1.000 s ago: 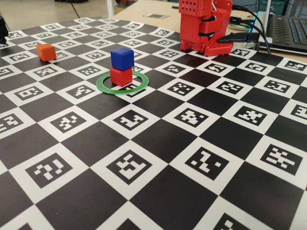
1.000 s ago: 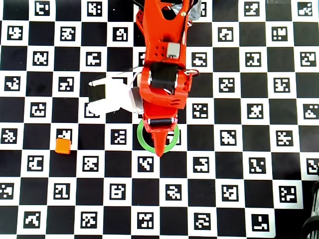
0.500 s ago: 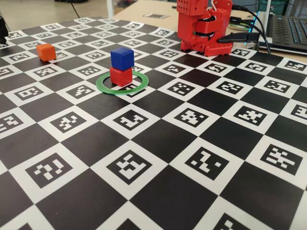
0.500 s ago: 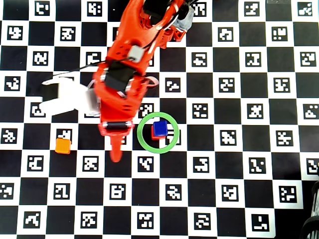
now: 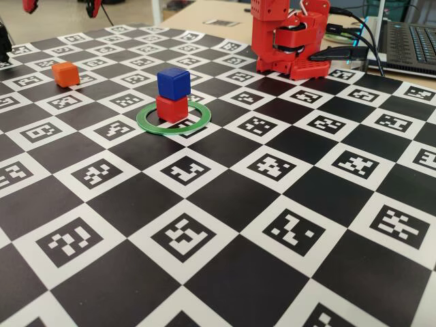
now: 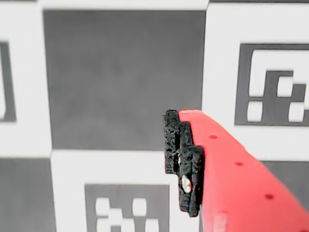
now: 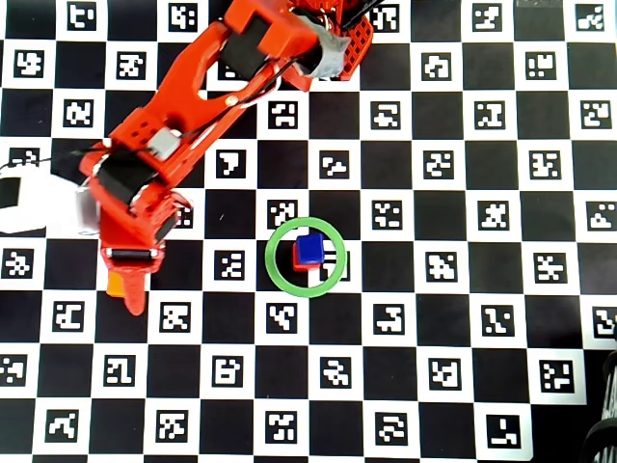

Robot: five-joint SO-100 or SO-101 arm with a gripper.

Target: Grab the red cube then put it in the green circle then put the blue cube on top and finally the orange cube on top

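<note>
The blue cube sits on top of the red cube inside the green circle; the stack also shows in the overhead view, with the blue cube in the ring. The orange cube lies alone on the mat at the far left. In the overhead view my gripper hangs above the orange cube and covers most of it. In the fixed view only its two red tips show at the top edge, spread apart. The wrist view shows one red finger with a black pad, bare mat beside it, and no cube.
The mat is a black and white checkerboard with printed markers. The red arm base stands at the back right, with cables and a laptop beyond it. A white object lies at the left edge of the overhead view.
</note>
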